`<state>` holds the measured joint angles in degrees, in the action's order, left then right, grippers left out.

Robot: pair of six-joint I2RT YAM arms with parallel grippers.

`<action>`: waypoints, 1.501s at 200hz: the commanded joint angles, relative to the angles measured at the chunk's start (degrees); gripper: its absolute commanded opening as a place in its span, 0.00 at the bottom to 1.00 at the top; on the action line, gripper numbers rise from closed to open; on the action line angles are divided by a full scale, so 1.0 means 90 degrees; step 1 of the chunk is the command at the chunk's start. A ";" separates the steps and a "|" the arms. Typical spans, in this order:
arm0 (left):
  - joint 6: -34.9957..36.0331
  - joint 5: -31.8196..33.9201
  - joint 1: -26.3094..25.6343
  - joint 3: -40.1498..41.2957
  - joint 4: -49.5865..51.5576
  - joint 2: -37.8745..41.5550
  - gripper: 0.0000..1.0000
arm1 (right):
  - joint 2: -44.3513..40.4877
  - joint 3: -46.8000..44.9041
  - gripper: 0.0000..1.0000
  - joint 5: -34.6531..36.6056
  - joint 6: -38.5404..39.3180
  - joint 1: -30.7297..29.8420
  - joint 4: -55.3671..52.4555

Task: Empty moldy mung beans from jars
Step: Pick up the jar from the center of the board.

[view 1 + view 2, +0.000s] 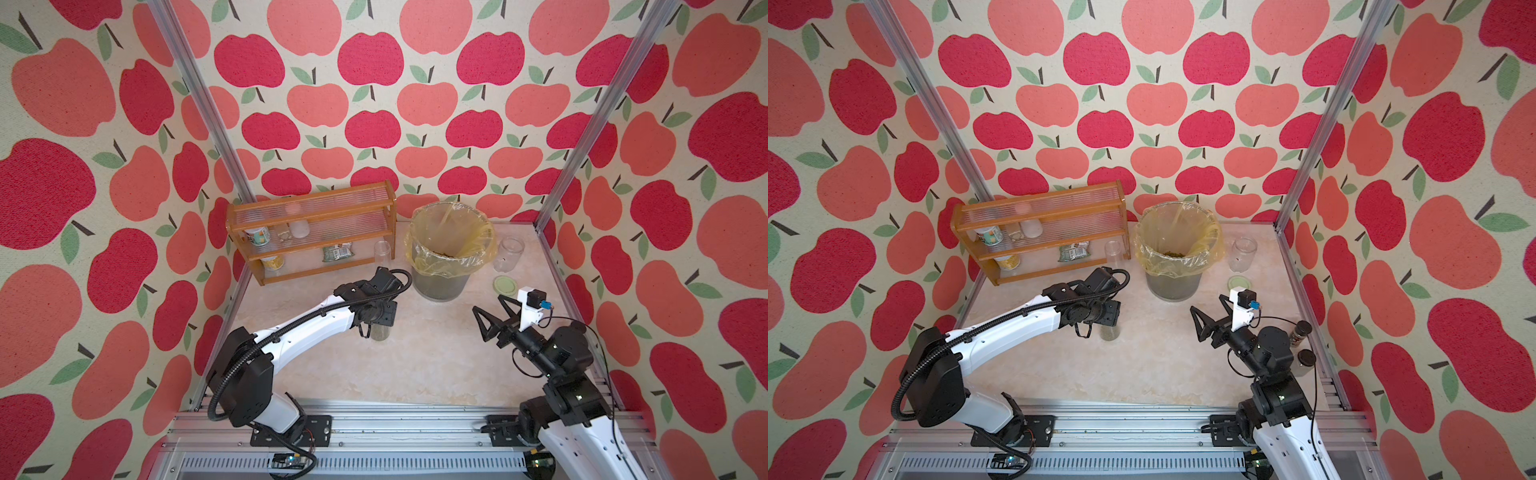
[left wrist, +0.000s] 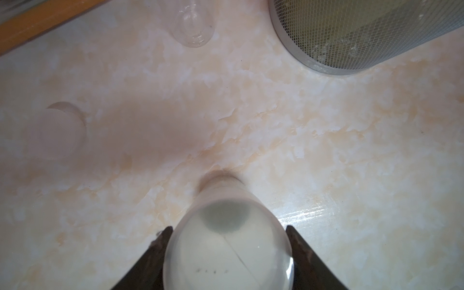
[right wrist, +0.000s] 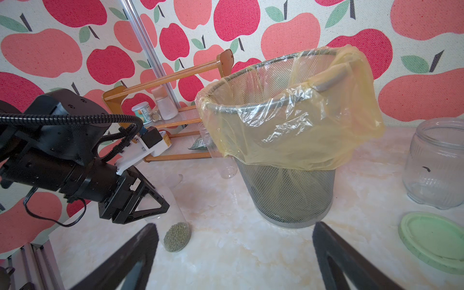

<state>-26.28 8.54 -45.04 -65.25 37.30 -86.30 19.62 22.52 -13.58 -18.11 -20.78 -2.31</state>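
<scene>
A clear jar (image 1: 380,331) (image 3: 173,208) stands upright on the table left of the middle, with mung beans (image 3: 177,236) in its bottom. My left gripper (image 1: 376,324) (image 2: 229,228) comes down from above and is shut on the jar's upper part, a finger pressing each side. An empty slim jar (image 1: 382,251) stands by the rack. An empty round-shouldered jar (image 1: 509,252) stands right of the bin, its green lid (image 1: 505,285) lying flat in front of it. My right gripper (image 1: 488,303) (image 3: 234,224) hangs open and empty above the table.
A grey mesh bin (image 1: 440,286) lined with a yellow bag stands at the back middle, beans (image 1: 446,252) inside. A wooden rack (image 1: 316,199) with cans and a packet stands at the back left. Two dark-capped bottles (image 1: 1302,330) stand at the right edge.
</scene>
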 commanded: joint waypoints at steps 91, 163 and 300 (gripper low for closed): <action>-0.0270 0.0429 -0.0094 0.0111 0.0676 0.0004 0.80 | -0.0041 -0.0072 0.99 0.0054 0.0009 -0.0005 -0.0007; -0.0212 0.0400 -0.0065 0.0123 0.0515 -0.0299 0.78 | -0.0031 -0.0107 0.99 0.0050 0.0017 -0.0006 0.0012; 0.0087 0.0079 0.0128 -0.0030 0.0748 0.0518 0.50 | -0.0187 -0.0063 0.99 -0.0073 0.0161 -0.0006 -0.0040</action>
<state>-27.11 9.93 -44.49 -64.51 40.86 -86.78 18.63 22.46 -13.56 -17.76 -20.78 -2.68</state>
